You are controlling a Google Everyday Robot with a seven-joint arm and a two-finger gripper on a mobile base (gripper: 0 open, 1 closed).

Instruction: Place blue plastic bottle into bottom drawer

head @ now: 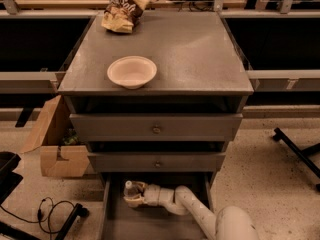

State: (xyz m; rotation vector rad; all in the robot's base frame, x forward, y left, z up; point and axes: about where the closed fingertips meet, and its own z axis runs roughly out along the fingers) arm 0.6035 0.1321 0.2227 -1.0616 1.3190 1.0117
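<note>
The bottom drawer (150, 226) is pulled open under the two upper grey drawers; its grey floor and low side walls show. My white arm reaches into it from the lower right. The gripper (133, 194) is at the drawer's back left, shut on the blue plastic bottle (131, 189). The bottle's white cap points up and back, just under the front of the middle drawer. Its lower part is hidden by the fingers.
A white bowl (132, 72) and a crumpled chip bag (122, 13) lie on the cabinet top (200, 54). An open cardboard box (55, 144) stands left of the cabinet. Black cables (50, 211) lie on the floor at lower left. A black stand leg (297, 151) is at right.
</note>
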